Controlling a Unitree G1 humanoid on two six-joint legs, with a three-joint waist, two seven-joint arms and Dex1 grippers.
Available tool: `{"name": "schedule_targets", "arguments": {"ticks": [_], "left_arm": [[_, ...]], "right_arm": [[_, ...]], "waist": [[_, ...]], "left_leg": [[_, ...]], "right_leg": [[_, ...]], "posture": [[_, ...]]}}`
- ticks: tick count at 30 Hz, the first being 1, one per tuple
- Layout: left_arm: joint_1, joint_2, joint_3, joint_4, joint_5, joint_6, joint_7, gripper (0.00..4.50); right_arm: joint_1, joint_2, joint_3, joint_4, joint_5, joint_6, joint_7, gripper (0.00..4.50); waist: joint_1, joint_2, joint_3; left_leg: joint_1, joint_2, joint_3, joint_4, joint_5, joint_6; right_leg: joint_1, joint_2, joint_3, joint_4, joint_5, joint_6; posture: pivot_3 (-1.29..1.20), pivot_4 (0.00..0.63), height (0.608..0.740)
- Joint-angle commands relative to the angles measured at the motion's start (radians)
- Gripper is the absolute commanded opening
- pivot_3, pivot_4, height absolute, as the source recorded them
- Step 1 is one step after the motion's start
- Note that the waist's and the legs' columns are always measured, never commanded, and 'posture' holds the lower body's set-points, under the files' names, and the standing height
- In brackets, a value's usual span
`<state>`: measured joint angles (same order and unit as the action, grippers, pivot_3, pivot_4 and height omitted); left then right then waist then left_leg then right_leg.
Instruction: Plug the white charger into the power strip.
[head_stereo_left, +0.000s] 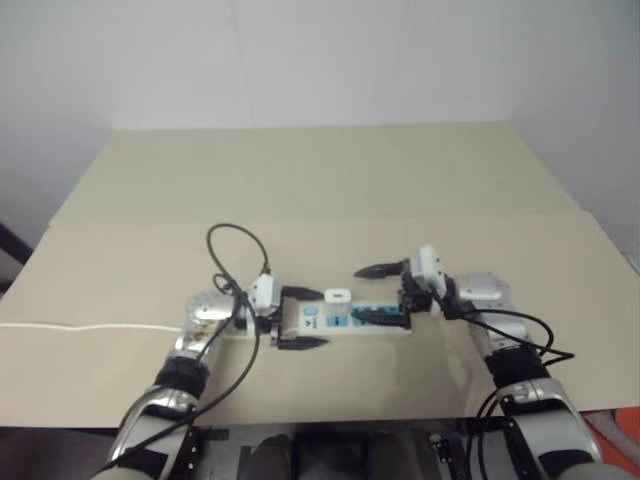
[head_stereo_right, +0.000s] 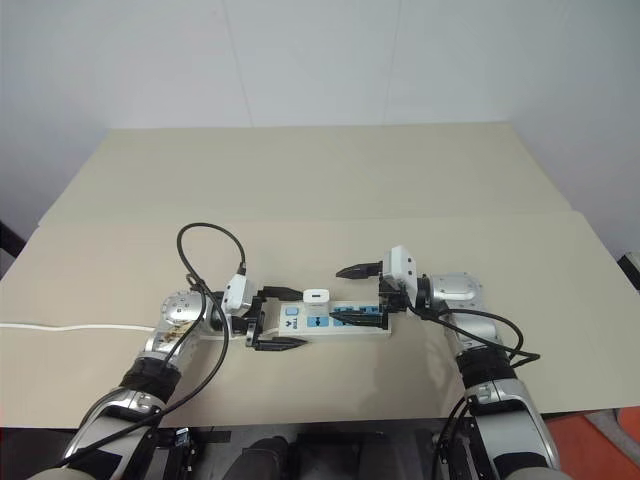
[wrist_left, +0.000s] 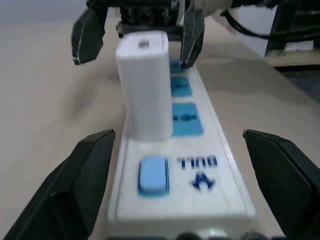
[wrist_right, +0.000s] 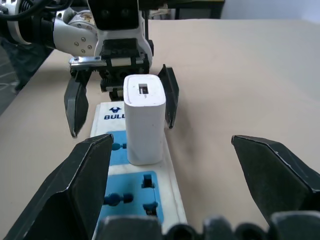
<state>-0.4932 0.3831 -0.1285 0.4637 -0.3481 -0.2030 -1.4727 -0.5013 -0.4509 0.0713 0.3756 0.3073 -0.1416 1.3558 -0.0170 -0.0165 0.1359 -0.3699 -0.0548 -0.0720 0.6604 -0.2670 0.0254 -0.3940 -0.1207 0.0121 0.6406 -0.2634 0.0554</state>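
White charger (head_stereo_right: 317, 296) stands upright, plugged into the power strip (head_stereo_right: 340, 322) (socket nearest its switch end), near the table's (head_stereo_right: 330, 190) front edge. We see left gripper (head_stereo_right: 281, 318) and right gripper (head_stereo_right: 361, 292) spread apart, touching nothing.
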Motion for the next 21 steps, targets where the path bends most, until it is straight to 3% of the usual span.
{"name": "schedule_targets", "arguments": {"ticks": [1, 5, 7, 12, 14, 21], "left_arm": [[0.005, 0.059, 0.083, -0.156, -0.163, 0.185, -0.036, 4.49], [0.003, 0.117, 0.185, -0.226, -0.304, 0.351, -0.027, 4.49], [-0.005, 0.145, 0.211, -0.195, -0.279, 0.337, -0.012, 4.49], [-0.029, 0.261, 0.191, 0.067, -0.033, 0.041, -0.004, 4.49], [-0.045, 0.279, 0.221, 0.126, -0.035, 0.020, -0.001, 4.49], [-0.030, 0.314, 0.243, 0.093, -0.062, 0.048, -0.056, 4.49]], "right_arm": [[0.044, -0.049, -0.064, -0.128, 0.071, 0.023, -0.004, 4.50], [0.144, -0.141, -0.130, -0.225, 0.131, 0.049, 0.013, 4.50], [0.185, -0.189, -0.155, -0.249, 0.141, 0.062, 0.015, 4.50], [0.289, -0.352, -0.230, -0.276, 0.128, 0.123, 0.020, 4.50], [0.332, -0.442, -0.239, -0.267, 0.060, 0.111, 0.008, 4.50], [0.436, -0.571, -0.409, -0.334, 0.132, 0.139, 0.030, 4.50]], "waist": [[0.000, 0.000, 0.001], [0.003, 0.000, 0.002], [0.004, 0.000, 0.003], [0.002, 0.000, 0.003], [0.005, 0.001, 0.004], [0.005, 0.001, 0.004]], "left_leg": [[0.000, 0.000, 0.000, 0.000, 0.000, 0.000], [0.000, 0.000, 0.000, 0.000, 0.000, 0.000], [0.000, 0.000, 0.000, 0.000, 0.000, 0.000], [0.002, 0.000, 0.000, 0.000, 0.000, 0.000], [0.002, 0.000, 0.000, 0.000, 0.000, 0.000], [0.001, 0.002, 0.000, -0.001, 0.000, 0.001]], "right_leg": [[0.000, 0.000, 0.000, 0.000, 0.000, 0.000], [0.000, 0.000, 0.000, -0.001, 0.000, 0.000], [0.002, 0.000, 0.000, -0.001, 0.000, 0.000], [0.005, 0.002, 0.000, -0.005, 0.000, 0.000], [0.005, 0.002, 0.000, -0.008, 0.000, 0.000], [0.006, 0.002, -0.001, -0.009, 0.000, 0.000]], "posture": [[0.00, 0.150, 0.740], [0.00, 0.150, 0.740], [0.00, 0.150, 0.740], [0.00, 0.150, 0.740], [0.00, 0.150, 0.740], [0.00, 0.150, 0.740]]}}
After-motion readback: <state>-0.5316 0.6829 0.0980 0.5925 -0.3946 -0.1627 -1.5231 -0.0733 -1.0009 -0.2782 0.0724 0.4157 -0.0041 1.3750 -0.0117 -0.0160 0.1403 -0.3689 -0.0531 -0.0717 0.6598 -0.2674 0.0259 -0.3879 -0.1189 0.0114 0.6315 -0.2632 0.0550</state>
